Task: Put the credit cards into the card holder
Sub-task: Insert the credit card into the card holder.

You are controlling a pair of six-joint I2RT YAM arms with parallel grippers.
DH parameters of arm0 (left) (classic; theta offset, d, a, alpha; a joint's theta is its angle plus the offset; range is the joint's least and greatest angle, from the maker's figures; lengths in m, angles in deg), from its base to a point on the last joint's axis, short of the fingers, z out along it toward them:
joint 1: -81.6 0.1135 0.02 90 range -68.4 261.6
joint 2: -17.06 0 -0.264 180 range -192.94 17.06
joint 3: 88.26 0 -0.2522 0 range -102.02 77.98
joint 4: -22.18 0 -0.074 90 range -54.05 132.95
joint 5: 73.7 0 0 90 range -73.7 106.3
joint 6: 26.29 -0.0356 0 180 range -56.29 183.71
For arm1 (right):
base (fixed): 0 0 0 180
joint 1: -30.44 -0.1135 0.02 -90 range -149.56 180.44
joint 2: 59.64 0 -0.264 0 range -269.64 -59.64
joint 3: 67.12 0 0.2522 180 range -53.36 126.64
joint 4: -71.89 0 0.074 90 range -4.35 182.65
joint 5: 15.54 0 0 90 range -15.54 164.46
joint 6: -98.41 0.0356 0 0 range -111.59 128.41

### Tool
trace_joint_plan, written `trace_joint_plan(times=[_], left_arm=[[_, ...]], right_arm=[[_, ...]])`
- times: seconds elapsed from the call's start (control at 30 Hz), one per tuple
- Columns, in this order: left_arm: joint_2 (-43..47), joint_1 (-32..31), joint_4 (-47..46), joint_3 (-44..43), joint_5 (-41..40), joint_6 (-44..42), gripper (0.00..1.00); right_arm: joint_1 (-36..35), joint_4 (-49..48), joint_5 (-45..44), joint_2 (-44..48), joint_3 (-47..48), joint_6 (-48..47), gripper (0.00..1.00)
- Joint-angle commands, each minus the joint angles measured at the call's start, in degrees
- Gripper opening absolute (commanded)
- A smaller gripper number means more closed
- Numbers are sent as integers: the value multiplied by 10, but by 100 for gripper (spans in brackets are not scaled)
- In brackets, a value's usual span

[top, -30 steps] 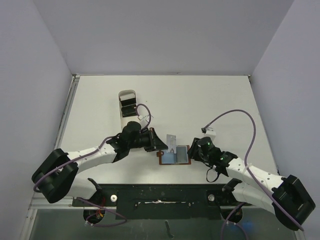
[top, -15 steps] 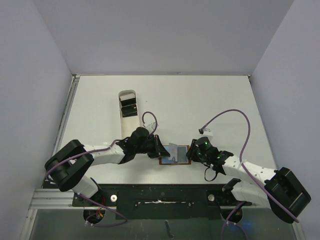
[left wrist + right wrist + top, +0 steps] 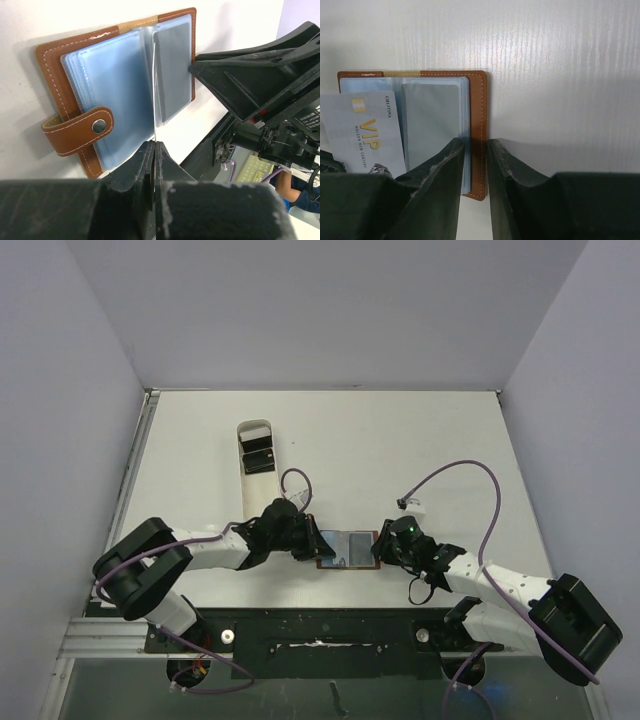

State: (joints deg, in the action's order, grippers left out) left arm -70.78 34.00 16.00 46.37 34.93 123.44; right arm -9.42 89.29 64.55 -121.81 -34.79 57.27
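The card holder (image 3: 115, 85) lies open and flat on the table (image 3: 400, 440), between the two claws and toward the table's front edge. Its brown cover is down and its pale blue sleeves face up.

The left claw (image 3: 154, 146) is clamped shut on a credit card (image 3: 362, 132). Its own camera sees the card edge-on, as a thin line standing roughly along the holder's middle fold. From the right wrist the same card shows its pale face with "VIP" lettering, lying over the left half of the sleeves. Whether its leading edge has entered a sleeve I cannot tell.

The right claw (image 3: 475, 145) has its fingers close together astride the holder's right-hand brown edge — one over the sleeves, one toward the bare table. I cannot tell whether they actually pinch the leather.

Both arms stretch low and inward from the outer corners, forearms nearly level and wrists meeting at the holder.

The holder's closure tab (image 3: 75, 132), with its metal snap, curls up at the left edge. The right-hand sleeve shows a grey rectangle behind its clear face, possibly a card.

Well apart, farther back on the left, stands a long white tray (image 3: 255, 424) holding dark cards (image 3: 258, 456) — how many is unclear.
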Motion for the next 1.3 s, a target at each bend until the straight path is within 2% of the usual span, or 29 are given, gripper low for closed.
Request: trace_joint_plan(times=[0.0, 0.27, 0.43, 0.6, 0.87, 1.27], left_arm=[[-9, -3, -41, 3, 2, 7, 0], [-14, -3, -57, 4, 13, 14, 0], [21, -4, 27, -29, -6, -20, 0], [40, -3, 46, -42, -7, -24, 0], [1, -3, 7, -37, 19, -12, 0], [-36, -3, 25, -43, 13, -17, 0]], right_arm=[[-7, -10, -16, 0, -10, 6, 25], [-8, -12, -18, 3, -13, 6, 25], [-9, -10, -18, 4, -14, 5, 25], [-11, -11, -21, 5, -14, 6, 24], [-13, -13, -20, 1, -13, 5, 24], [-14, -4, -24, 14, -15, 6, 24]])
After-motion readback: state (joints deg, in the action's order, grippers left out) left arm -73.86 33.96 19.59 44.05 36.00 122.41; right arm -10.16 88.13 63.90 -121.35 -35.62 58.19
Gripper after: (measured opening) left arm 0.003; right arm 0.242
